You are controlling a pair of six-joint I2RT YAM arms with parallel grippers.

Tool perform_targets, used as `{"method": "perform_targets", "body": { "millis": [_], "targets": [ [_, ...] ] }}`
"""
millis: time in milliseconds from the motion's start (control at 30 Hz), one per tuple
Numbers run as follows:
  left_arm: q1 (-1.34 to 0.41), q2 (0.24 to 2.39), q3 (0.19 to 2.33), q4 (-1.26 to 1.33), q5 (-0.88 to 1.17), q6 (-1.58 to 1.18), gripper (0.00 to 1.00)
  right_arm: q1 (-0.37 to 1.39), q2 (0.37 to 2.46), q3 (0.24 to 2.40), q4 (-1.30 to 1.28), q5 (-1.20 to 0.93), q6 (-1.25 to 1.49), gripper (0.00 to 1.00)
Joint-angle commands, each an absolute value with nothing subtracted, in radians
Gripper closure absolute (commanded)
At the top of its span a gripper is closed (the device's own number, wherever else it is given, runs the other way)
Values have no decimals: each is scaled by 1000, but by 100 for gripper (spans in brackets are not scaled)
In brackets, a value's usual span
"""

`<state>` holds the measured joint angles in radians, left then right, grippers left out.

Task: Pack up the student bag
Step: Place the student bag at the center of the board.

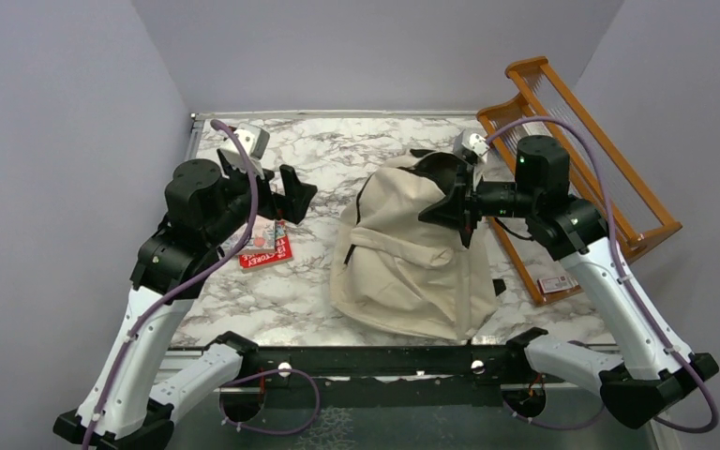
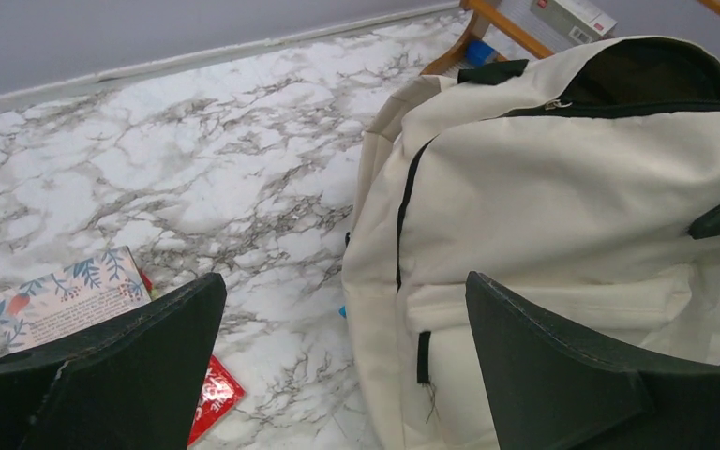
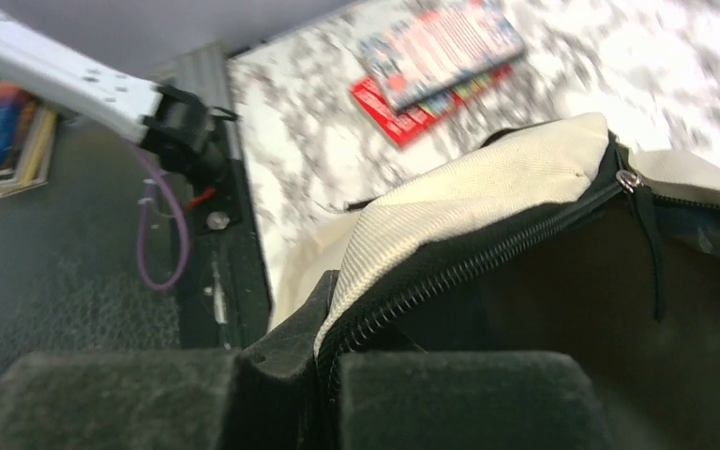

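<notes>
Pinching student bag [image 1: 412,253], right tool [image 3: 324,364] (book [image 1: 265,251] unreadable)

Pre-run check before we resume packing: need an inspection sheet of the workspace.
Surface: marble table, no spills seen.
Job's things: student bag slumped mid-table, main zip open, dark inside.
Clutter: two books stacked left of the bag, red one underneath; wooden rack at the right edge.
Grippers: left gripper open, fingers wide, nothing between; right gripper shut on the bag's zip rim.
Cables: purple cables run along both arms, no snag seen.
Surroundings: plain walls on three sides.
</notes>
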<state>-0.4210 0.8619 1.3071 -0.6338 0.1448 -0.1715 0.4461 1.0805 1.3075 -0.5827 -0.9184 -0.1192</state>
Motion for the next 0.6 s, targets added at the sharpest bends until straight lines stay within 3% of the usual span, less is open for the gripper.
{"method": "perform_targets", "body": {
  "millis": [0,100,233,400,567],
  "targets": [
    [-417,886,1269,-579,127,-175,1,453,1032,1203,-558,-595,-9,96],
    [-417,917,1255,-573,114,-173,1,453,1002,1138,-603,-364,93,87],
    [-417,954,1235,-560,111,-172,1,453,963,1050,-660,-69,228,67],
    [-417,976,1199,-541,118,-175,1,453,952,966,-673,148,332,47],
    [-417,972,1167,-536,113,-170,1,453,942,935,-708,320,515,34]
  ]
}}
